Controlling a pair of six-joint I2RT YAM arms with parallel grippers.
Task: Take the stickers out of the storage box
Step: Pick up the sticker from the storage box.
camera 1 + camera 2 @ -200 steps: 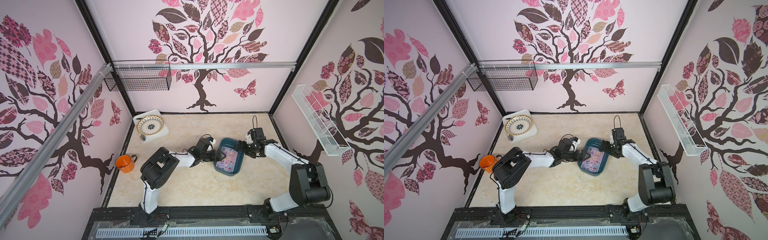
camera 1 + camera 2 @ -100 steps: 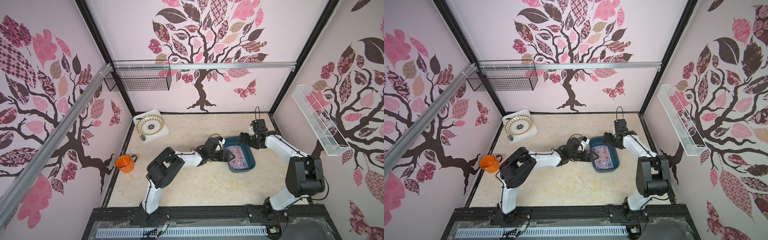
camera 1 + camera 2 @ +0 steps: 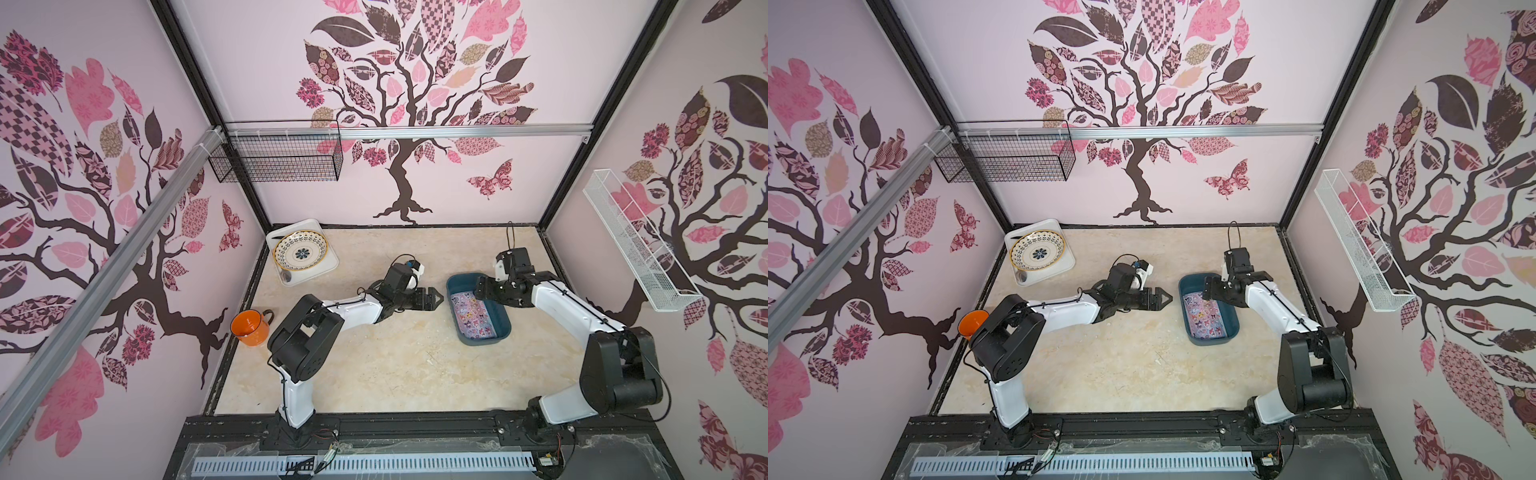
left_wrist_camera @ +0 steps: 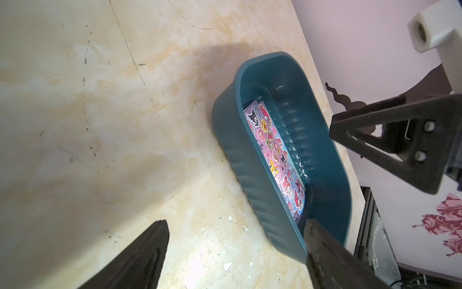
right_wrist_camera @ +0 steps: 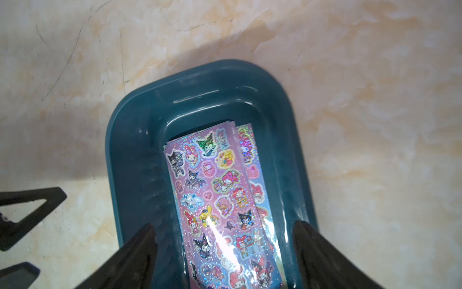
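The dark teal storage box [image 3: 484, 341] [image 3: 1214, 341] lies right of the table's centre. The pink stickers [image 3: 473, 313] [image 3: 1206, 318] lie flat inside it as a slightly fanned stack. My right gripper [image 3: 484, 291] [image 3: 1210, 291] hovers open over the box's far end. In the right wrist view its gripper [image 5: 223, 226] straddles the stickers [image 5: 220, 195] without touching them. My left gripper [image 3: 436, 298] [image 3: 1165, 298] is open just left of the box, holding nothing. The left wrist view shows that gripper [image 4: 236, 222] over bare table beside the box wall [image 4: 250, 175].
A white tray [image 3: 328, 266] holding a patterned plate [image 3: 300, 251] sits at the back left. An orange mug [image 3: 249, 328] stands by the left wall. A black wire basket [image 3: 276, 158] hangs on the back wall, a white one [image 3: 636, 245] on the right wall.
The box has slid to the right and turned on the table. My left gripper has drawn back leftward off the box's wall. The right gripper stays over the box's far end.
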